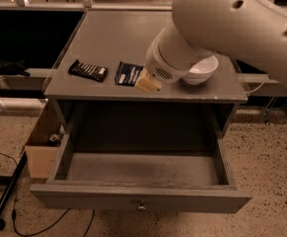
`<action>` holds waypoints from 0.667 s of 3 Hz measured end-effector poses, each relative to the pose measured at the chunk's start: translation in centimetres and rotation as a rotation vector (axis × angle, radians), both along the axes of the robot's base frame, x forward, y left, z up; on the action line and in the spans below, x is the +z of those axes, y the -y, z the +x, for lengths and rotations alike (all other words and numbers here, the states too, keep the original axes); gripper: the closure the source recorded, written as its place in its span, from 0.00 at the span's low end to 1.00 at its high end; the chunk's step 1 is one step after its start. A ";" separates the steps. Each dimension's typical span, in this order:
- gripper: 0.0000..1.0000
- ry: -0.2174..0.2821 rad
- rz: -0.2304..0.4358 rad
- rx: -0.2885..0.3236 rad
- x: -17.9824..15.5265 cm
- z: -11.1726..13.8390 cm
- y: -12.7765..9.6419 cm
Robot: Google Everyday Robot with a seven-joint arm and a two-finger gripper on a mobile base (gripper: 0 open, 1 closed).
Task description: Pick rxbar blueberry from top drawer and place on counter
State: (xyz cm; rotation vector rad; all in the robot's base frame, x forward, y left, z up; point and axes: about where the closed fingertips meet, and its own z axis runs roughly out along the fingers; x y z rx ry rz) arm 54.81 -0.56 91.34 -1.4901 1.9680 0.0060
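- My gripper (pixel 144 81) hangs low over the front edge of the worktop (pixel 118 36), jaws clamped on one end of the rxbar blueberry (pixel 128 74).
- The top drawer (pixel 138 201) stands open below.
- Step in hand: set-down. Lower until the bar lies flat, then open.
- The front edge is near, so place it further in, between the black-brown bar (pixel 88 70) and the white bowl (pixel 202 69).

Arm (pixel 232 28) reaches in from upper right — jaws at its tip, angled down-left, mid-view.
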 end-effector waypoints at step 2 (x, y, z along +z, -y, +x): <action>1.00 -0.015 0.027 0.033 0.8 7.2 -4.3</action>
